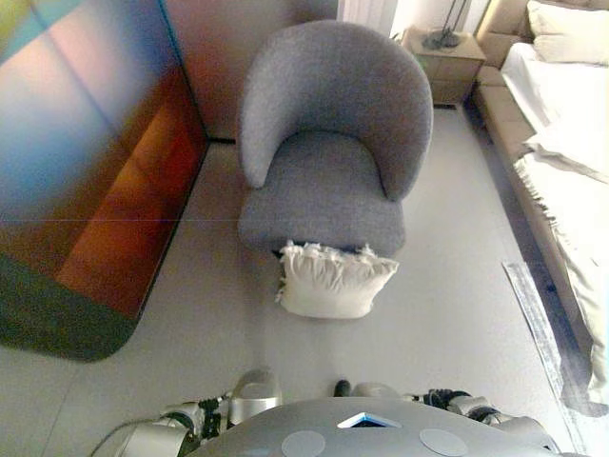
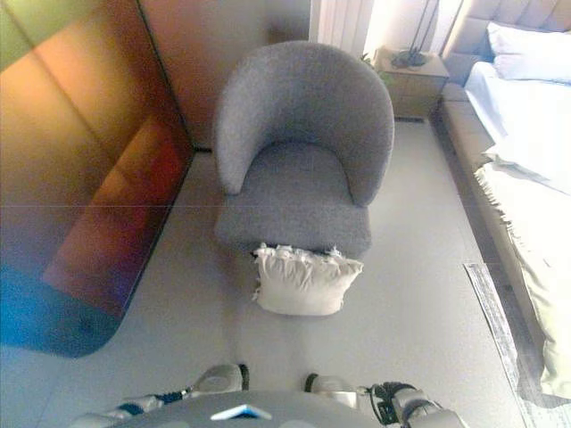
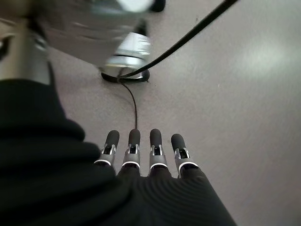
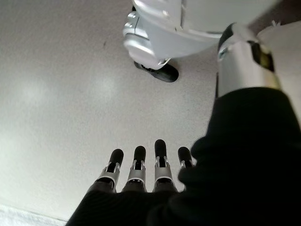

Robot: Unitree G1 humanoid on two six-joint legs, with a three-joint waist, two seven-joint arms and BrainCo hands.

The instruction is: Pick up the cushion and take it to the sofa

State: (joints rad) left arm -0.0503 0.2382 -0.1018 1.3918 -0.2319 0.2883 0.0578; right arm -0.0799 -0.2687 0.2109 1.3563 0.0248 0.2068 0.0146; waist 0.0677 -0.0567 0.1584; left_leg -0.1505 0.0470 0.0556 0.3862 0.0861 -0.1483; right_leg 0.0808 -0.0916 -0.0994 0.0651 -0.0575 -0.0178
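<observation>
A cream cushion (image 1: 333,280) with a frilled top edge lies on the grey floor, leaning against the front of a grey armchair (image 1: 328,143); it also shows in the right eye view (image 2: 303,279). Both hands hang low at my sides, well short of the cushion. My left hand (image 3: 141,155) is open with straight fingers over bare floor and holds nothing. My right hand (image 4: 146,167) is open with straight fingers over bare floor and holds nothing. Both hands show in the eye views.
A large glossy panel (image 1: 86,162) stands on the left. A bed with white bedding (image 1: 571,162) runs along the right, with a wooden nightstand (image 1: 442,59) behind it. A pale strip (image 1: 535,324) lies on the floor by the bed.
</observation>
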